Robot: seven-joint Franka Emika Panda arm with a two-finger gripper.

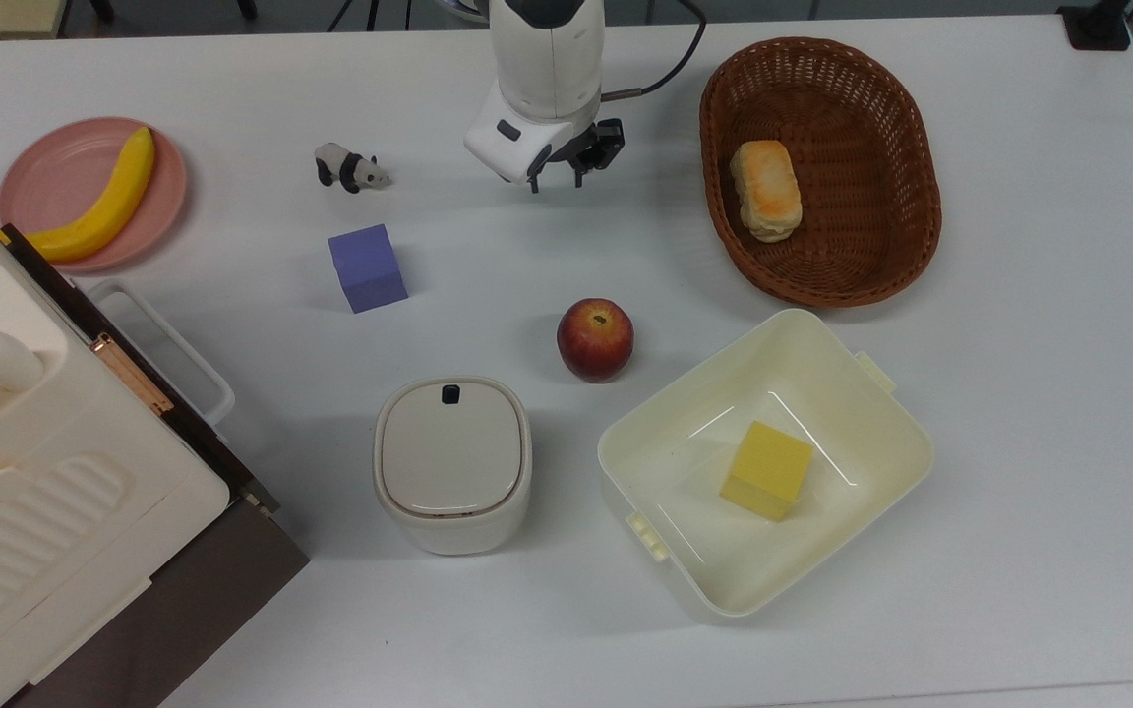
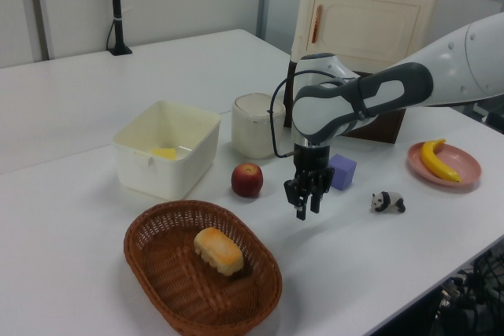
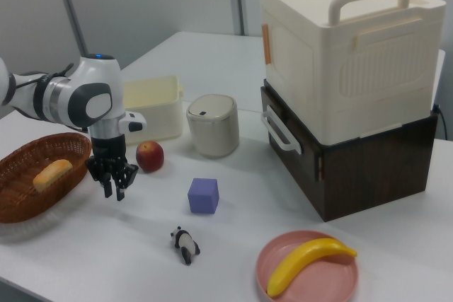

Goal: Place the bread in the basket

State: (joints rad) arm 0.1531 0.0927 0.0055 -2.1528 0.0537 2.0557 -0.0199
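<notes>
The bread (image 1: 766, 189), a small oblong bun with a toasted orange-brown top, lies inside the dark woven basket (image 1: 881, 118) at the top view's upper right. It rests on the basket floor toward the top view's left wall. The bread (image 2: 219, 250) and basket (image 2: 181, 293) also sit in the near foreground of the left view. My gripper (image 1: 557, 183) hangs low over bare table, pointing down. It is open and holds nothing, well apart from the basket on the top view's left. In the right view the gripper (image 3: 113, 191) hovers just right of the basket (image 3: 21, 203) with the bread (image 3: 53, 173).
A red apple (image 1: 595, 338), a cream square tub (image 1: 685, 413) holding a yellow cube (image 1: 766, 470) and a lidded white pot (image 1: 451, 462) stand mid-table. A purple cube (image 1: 367, 267), a toy panda (image 1: 350, 167) and a banana (image 1: 104, 206) on a pink plate lie left. A large cream box (image 1: 35, 492) fills the lower left.
</notes>
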